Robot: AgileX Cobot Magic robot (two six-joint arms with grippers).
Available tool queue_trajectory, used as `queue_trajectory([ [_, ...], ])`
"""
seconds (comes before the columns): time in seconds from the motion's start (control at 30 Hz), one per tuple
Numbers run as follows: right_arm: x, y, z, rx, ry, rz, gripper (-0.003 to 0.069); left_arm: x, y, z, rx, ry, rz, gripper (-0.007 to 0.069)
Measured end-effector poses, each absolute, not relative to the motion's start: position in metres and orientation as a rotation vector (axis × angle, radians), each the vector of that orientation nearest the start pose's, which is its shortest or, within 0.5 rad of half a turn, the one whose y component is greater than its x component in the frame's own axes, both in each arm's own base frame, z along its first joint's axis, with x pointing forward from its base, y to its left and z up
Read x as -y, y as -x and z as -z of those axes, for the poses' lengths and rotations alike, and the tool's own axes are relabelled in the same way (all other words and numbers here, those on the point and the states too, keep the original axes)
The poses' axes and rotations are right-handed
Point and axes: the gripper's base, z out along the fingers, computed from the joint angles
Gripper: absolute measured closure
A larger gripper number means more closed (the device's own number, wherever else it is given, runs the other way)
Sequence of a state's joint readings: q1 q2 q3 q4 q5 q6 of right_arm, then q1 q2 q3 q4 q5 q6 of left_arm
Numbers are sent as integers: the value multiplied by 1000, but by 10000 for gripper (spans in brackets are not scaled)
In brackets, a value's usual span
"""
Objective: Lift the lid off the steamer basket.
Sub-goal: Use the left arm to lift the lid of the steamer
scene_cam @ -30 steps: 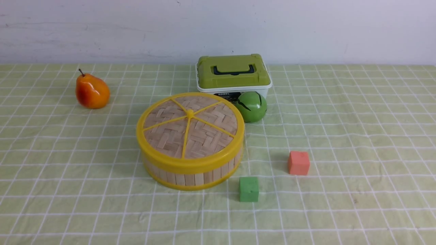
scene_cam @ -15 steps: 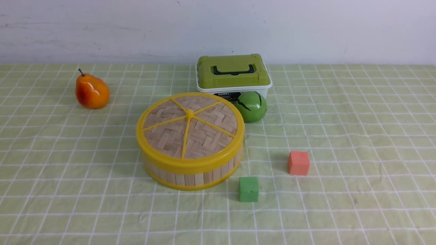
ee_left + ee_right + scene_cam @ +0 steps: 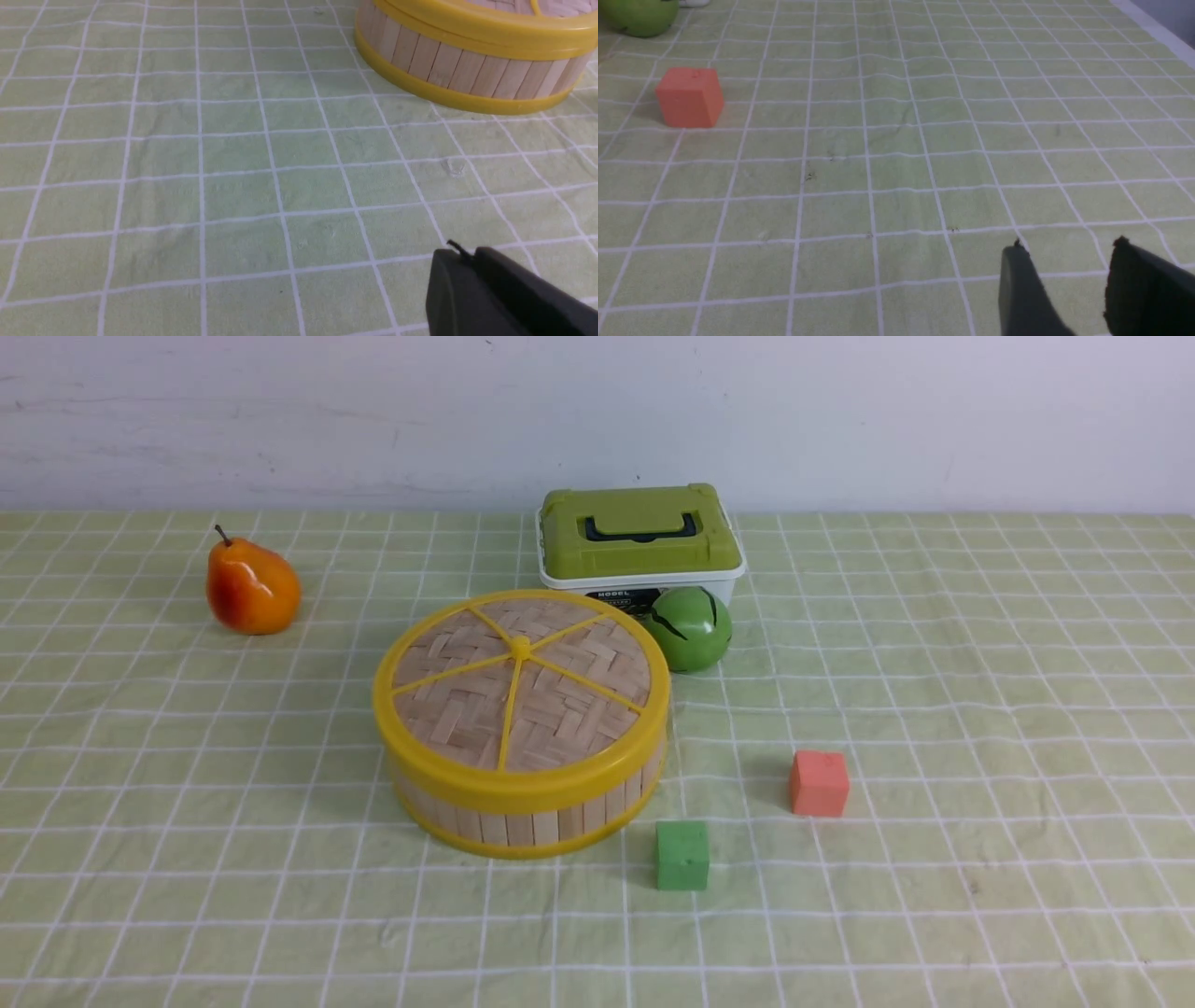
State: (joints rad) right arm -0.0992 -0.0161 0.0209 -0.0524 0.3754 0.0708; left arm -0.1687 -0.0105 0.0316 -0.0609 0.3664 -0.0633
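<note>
- Clock reference: front view, centred on the steamer basket (image 3: pixel 546 823); 12 o'clock points directly away from the robot.
- Arm pose: both arms are outside the front view; only fingertips show in the wrist views. Each wrist camera looks obliquely across the tabletop (image 3: pixel 971 915), and joint angles cannot be determined.
- Left claw (image 3: pixel 466 249): dark fingertips are close together, apart from the basket. Whether they meet fully cannot be told from this angle.
- Right claw (image 3: pixel 1069 240): fingers are apart, with cloth visible between the tips. The red cube (image 3: pixel 819 784) is well apart from them.
- Lid (image 3: pixel 467 709): seated on the steamer basket, centre knob up, covering its top. The woven disc has a yellow rim and five yellow spokes.
- Steamer basket: upright on the tabletop, slatted wall visible below the lid.
- White box (image 3: pixel 709 588) with green handled lid (image 3: pixel 644 555): 1 o'clock, near the basket.
- Green ball (image 3: pixel 691 629) with dark markings: 2 o'clock, just beside the basket; contact cannot be determined.
- Red cube: between 3 and 4 o'clock, apart from the basket.
- Green cube (image 3: pixel 682 856): between 4 and 5 o'clock, near the basket.
- Orange pear (image 3: pixel 253 586): 10 o'clock, well apart, stem up.
</note>
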Motion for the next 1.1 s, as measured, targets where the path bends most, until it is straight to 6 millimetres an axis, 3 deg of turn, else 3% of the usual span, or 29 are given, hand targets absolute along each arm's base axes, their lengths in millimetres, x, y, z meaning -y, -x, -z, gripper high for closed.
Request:
queue_trajectory([
  [0.47, 7, -52, -173, -1860, -126, 71, 418, 8, -53, -220, -1320, -6, 260, 574],
  [0.63, 7, -52, -173, -1860, -126, 71, 418, 6, -48, -235, -1147, 95, 401, 566],
  [0.87, 7, -52, -173, -1860, -126, 71, 418, 5, -44, -250, -1084, 219, 608, 586],
  [0.93, 7, -52, -173, -1860, -126, 71, 418, 5, -37, -286, -1087, 194, 594, 637],
  [1.1, 7, -52, -173, -1860, -126, 71, 418, 7, -44, -340, -1206, 105, 447, 637],
])
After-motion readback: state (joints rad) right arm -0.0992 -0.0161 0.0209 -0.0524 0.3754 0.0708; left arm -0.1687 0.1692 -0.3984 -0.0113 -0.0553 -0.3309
